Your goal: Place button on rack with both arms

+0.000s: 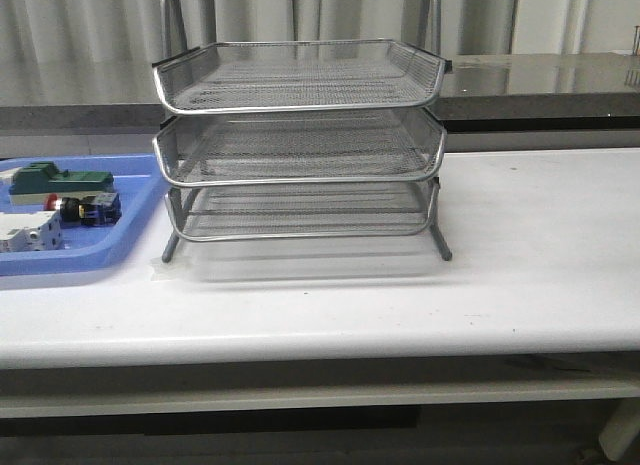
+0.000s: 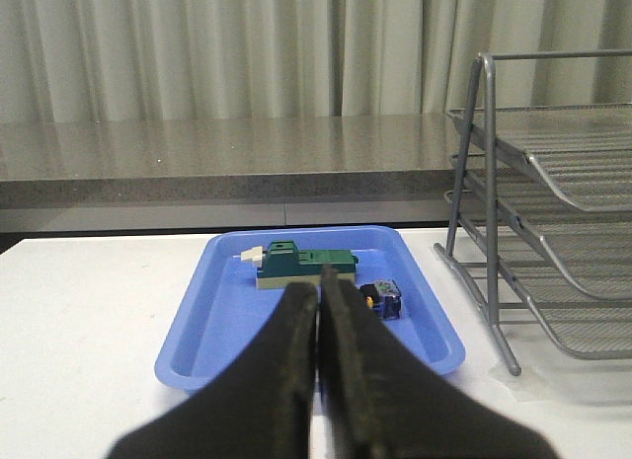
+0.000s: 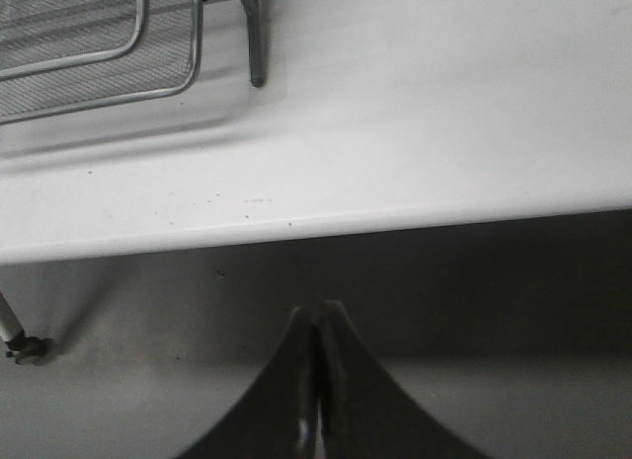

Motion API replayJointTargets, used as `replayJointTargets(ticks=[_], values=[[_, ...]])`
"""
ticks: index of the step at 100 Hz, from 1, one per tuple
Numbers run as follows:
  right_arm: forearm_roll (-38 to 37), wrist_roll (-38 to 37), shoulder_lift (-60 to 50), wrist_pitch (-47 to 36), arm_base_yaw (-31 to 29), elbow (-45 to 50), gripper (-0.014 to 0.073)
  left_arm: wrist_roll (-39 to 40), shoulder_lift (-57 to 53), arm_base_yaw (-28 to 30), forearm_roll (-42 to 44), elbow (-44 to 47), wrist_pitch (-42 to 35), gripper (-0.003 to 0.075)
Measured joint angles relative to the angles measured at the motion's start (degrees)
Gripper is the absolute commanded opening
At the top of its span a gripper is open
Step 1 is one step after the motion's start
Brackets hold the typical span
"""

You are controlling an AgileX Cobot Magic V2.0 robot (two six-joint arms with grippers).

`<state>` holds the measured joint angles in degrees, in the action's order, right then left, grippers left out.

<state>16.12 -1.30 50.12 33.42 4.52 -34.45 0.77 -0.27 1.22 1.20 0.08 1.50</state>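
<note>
The button (image 1: 85,207) lies on its side in the blue tray (image 1: 70,260) at the table's left, red cap to the left. In the left wrist view its black-and-blue body (image 2: 381,301) shows just past my fingers. The rack (image 1: 300,145) stands mid-table, three silver mesh tiers; its side shows in the left wrist view (image 2: 538,222) and a foot and bottom tier in the right wrist view (image 3: 118,54). My left gripper (image 2: 318,286) is shut and empty, back from the tray. My right gripper (image 3: 318,311) is shut and empty, above the table's height, out past its front edge. Neither arm shows in the front view.
A green-and-beige block (image 1: 55,180) and a white block (image 1: 25,230) share the tray with the button; the green block also shows in the left wrist view (image 2: 301,267). A grey counter (image 1: 540,80) and curtains run behind the table. A table leg caster (image 3: 25,348) stands on the floor.
</note>
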Motion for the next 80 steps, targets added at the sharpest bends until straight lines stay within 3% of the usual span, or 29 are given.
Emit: replayJointTargets(ticks=[30,39,64,80], values=[[10.08,0.00,0.00,-3.56,0.00,0.00,0.0344,0.00,0.00,0.00,0.00,0.00,0.00,0.0004],[12.24,0.00,0.00,-4.63,0.00,0.00,0.0417,0.00,0.00,0.00,0.00,0.00,0.00,0.0004],[18.97,0.57,2.23,-8.90,0.00,0.00,0.0437,0.00,0.00,0.00,0.00,0.00,0.00,0.0004],[25.99,6.36,7.76,-10.60,0.25,0.00,0.0437,0.00,0.00,0.00,0.00,0.00,0.00,0.0004]])
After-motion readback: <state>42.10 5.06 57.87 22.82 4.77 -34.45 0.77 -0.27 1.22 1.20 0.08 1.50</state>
